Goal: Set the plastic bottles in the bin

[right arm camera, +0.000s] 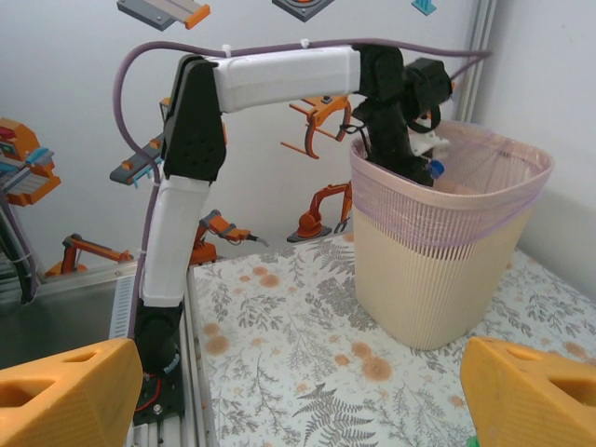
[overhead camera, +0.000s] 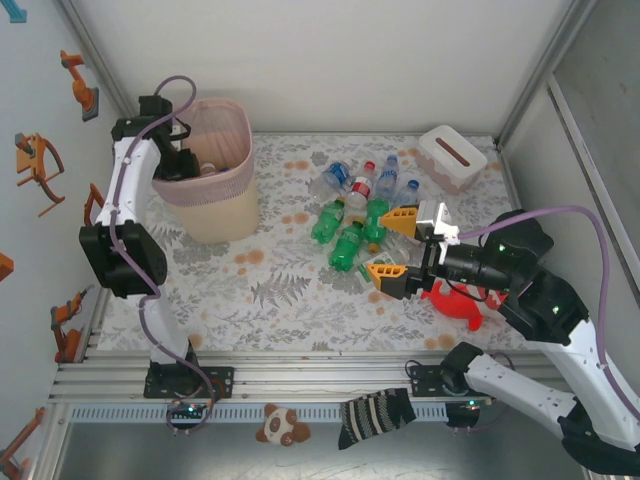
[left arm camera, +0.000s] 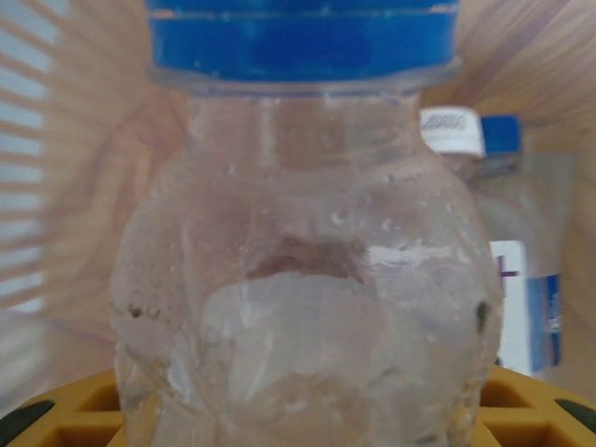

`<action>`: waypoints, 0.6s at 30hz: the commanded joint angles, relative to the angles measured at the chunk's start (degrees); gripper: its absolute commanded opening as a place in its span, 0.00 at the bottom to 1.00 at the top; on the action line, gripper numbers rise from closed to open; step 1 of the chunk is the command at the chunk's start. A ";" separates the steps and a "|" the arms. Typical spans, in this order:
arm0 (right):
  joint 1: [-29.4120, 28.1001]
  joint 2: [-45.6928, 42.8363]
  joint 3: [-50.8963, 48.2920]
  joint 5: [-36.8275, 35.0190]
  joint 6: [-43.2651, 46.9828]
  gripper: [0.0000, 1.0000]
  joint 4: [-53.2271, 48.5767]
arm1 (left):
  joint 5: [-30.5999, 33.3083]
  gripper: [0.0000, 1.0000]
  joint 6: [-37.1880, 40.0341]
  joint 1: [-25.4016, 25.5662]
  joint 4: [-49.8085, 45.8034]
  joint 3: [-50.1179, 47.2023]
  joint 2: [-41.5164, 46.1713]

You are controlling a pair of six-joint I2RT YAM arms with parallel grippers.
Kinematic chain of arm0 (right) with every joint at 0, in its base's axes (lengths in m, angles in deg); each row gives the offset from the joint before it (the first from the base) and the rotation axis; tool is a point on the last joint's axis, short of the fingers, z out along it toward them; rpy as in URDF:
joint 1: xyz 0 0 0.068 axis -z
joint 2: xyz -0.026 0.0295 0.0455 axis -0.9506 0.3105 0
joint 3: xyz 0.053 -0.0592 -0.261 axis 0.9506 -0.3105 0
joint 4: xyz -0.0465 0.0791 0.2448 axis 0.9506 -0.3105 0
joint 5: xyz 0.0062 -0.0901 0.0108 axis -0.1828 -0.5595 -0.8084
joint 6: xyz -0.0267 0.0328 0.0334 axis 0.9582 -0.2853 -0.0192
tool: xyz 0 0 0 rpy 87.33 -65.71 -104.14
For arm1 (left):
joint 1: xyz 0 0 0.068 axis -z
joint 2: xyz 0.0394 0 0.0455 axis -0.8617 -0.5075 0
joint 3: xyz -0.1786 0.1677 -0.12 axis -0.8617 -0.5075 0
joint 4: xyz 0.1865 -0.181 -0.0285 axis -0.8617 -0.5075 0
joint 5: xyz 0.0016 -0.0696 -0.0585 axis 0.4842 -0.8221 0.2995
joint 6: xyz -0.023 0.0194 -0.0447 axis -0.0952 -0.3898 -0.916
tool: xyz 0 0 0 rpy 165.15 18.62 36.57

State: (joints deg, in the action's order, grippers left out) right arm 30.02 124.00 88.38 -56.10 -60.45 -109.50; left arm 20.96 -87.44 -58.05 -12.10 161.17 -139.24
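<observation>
Left tool (overhead camera: 182, 160): I see it lowered into the tall cream ribbed bin with a pink liner (overhead camera: 218, 218), pinching a clear plastic bottle with a blue cap (left arm camera: 298, 279).
Inside bin: a second clear blue-capped bottle (left arm camera: 526, 279) sits behind the gripped one.
Right tool (overhead camera: 393, 250): orange fingers spread wide, gripping nothing, just beside the pile.
Loose bottles (overhead camera: 352, 215): green, clear and red-labelled, clustered on the floral surface (overhead camera: 280, 290), well apart from the bin.

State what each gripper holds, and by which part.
Left gripper grips a clear blue-capped bottle by its lower body; right gripper, open, holds nothing.
</observation>
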 commanded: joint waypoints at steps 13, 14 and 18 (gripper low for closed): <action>-0.38 -0.88 -0.02 -0.56 0.63 0.87 -0.18 | -0.46 0.63 -2.25 1.18 -4.24 2.31 -10.11; -0.39 -1.01 -0.04 -0.63 0.62 0.87 -0.18 | -0.74 0.64 -2.35 1.18 -4.04 2.31 -10.13; -0.39 -1.45 0.03 -0.92 0.44 0.87 -0.18 | -1.55 0.73 -2.73 1.27 -3.52 2.40 -8.51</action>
State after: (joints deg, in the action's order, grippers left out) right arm 30.02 123.41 88.38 -56.32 -60.45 -109.76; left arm 21.70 -89.45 -57.24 -14.15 163.83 -147.45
